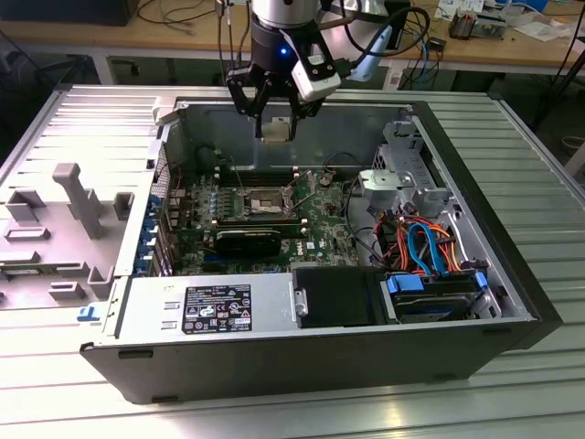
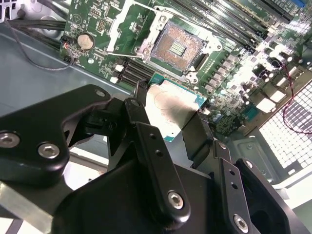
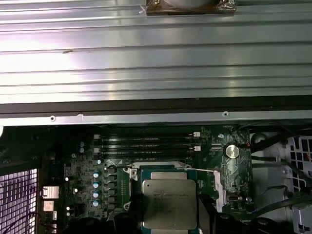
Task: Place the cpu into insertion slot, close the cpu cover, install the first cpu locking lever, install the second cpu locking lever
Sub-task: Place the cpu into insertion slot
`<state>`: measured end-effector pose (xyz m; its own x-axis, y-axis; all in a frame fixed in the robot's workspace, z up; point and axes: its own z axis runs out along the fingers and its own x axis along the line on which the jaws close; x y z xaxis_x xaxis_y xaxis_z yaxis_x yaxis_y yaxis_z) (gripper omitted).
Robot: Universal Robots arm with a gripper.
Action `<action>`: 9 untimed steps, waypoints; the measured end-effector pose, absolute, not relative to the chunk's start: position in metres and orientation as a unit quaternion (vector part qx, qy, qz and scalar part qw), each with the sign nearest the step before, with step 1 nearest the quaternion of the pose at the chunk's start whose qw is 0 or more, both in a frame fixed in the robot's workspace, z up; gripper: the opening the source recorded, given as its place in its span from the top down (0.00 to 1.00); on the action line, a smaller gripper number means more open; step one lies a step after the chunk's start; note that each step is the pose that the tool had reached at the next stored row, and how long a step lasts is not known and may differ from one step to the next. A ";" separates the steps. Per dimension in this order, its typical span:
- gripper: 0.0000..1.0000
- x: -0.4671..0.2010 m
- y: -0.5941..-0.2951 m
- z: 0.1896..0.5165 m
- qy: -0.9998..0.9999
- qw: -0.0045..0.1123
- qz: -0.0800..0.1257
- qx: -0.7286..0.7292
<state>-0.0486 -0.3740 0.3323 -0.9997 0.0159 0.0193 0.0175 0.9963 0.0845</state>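
Gripper (image 1: 275, 123) hangs over the far edge of the open computer case (image 1: 320, 366) in the exterior view, above the motherboard (image 1: 320, 224). In the second wrist view its black fingers (image 2: 146, 136) pinch the cpu (image 2: 170, 105) by two opposite edges, with the dull silver top toward the camera and a green rim showing at the corners. Cpu is in the air, clear of the board, not seated.

Insertion slot (image 2: 178, 46) sits mid-motherboard with its contact field bare. Cpu cover (image 2: 122, 22), a silvery frame, is lifted off the slot and stands at the slot's edge. Thin wire locking lever (image 2: 122, 52) runs along one side of the slot; cannot tell if it is hooked. Coin battery (image 2: 86, 41) is near the slot, toward the board's edge. Long memory slots (image 2: 234, 29) run along the slot's other side. In the first wrist view the cpu hides most of the slot beneath it and sits roughly lined up over it.

Exterior view: power supply (image 1: 210, 306) lies along the case's near edge, with a black drive bay (image 1: 334, 297) just beside it. Blue and orange cables (image 1: 425, 247) bunch at the near corner on the exterior view's right. Case lies on a ribbed metal table (image 1: 512, 146). Grey plastic panel (image 1: 64, 229) lies on the table beside the case's edge on the exterior view's left.
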 end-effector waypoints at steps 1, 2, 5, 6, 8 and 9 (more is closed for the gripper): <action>0.46 -0.048 -0.374 0.332 -0.999 0.009 -0.041 -0.005; 0.46 -0.049 -0.374 0.332 -0.999 0.009 -0.036 -0.003; 0.46 -0.049 -0.375 0.331 -1.000 0.009 -0.028 -0.001; 0.46 -0.049 -0.375 0.330 -1.000 0.010 -0.028 0.000; 0.46 -0.049 -0.375 0.329 -1.000 0.010 -0.027 0.000; 0.46 -0.049 -0.375 0.329 -1.000 0.010 -0.027 0.000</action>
<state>-0.0488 -0.3751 0.3286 -0.9998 -0.0004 0.0191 0.0006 0.9985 0.0548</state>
